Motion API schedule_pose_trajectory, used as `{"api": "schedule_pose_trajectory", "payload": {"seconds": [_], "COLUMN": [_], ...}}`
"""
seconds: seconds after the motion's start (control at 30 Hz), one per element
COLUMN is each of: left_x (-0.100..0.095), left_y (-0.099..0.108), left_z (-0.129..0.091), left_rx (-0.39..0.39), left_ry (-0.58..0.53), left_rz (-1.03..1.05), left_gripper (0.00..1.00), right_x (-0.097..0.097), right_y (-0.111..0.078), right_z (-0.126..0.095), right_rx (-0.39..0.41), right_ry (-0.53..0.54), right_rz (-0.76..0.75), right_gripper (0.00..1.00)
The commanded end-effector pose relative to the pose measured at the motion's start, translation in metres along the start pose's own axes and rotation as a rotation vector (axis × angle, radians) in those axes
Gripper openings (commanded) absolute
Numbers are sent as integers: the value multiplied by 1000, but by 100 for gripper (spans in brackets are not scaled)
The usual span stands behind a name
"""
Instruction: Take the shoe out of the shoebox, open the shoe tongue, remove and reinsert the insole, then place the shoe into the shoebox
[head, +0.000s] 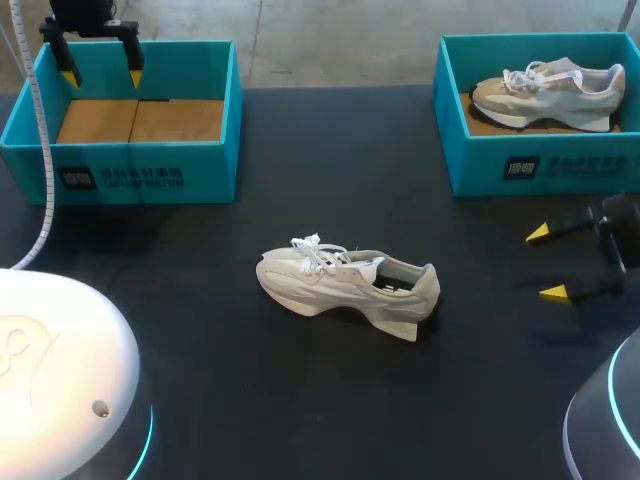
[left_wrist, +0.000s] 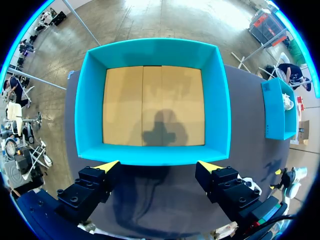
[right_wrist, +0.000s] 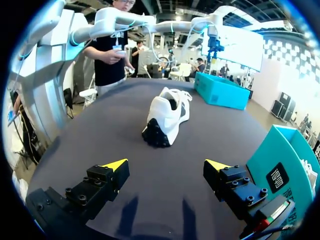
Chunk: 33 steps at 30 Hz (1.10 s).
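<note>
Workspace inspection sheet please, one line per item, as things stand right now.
Surface: dark table.
Job's things: white shoe upright on its sole mid-table; left shoebox holds no shoe; right shoebox holds a second shoe.
Clutter: nothing seen.
Hands: left hand open above the left shoebox; right hand open near the right shoebox, holding nothing.
Cables: white cable hangs along the left arm.
Surroundings: nothing seen reaching over the table.

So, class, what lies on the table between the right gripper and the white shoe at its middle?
Nothing: only bare dark table separates the right gripper from the white shoe, shown clearest in the right wrist view.
</note>
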<state>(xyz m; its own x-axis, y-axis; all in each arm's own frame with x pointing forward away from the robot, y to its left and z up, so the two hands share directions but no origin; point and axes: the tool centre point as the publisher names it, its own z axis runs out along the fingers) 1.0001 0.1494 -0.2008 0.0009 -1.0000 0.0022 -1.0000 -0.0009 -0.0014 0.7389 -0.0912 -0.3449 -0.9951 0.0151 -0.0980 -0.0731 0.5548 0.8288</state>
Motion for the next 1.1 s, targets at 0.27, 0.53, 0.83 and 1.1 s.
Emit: {"api": "schedule_pose_trajectory", "payload": {"seconds": [0.27, 0.53, 0.83, 1.1], "left_x": [0, 0, 0, 0], "left_y": [0, 0, 0, 0], "left_z": [0, 0, 0, 0], "left_rx": [-1, -1, -1, -1], "left_ry": [-1, -1, -1, -1], "left_rz": [0, 0, 0, 0], "left_gripper": [100, 100, 100, 100], "right_x": [0, 0, 0, 3], "right_y": [0, 0, 0, 1], "right_z": [1, 1, 1, 4], "right_rx": [3, 3, 3, 11], "right_ry": [0, 0, 0, -24], "right_rz": [0, 0, 0, 6], "right_gripper": [100, 100, 100, 100]}}
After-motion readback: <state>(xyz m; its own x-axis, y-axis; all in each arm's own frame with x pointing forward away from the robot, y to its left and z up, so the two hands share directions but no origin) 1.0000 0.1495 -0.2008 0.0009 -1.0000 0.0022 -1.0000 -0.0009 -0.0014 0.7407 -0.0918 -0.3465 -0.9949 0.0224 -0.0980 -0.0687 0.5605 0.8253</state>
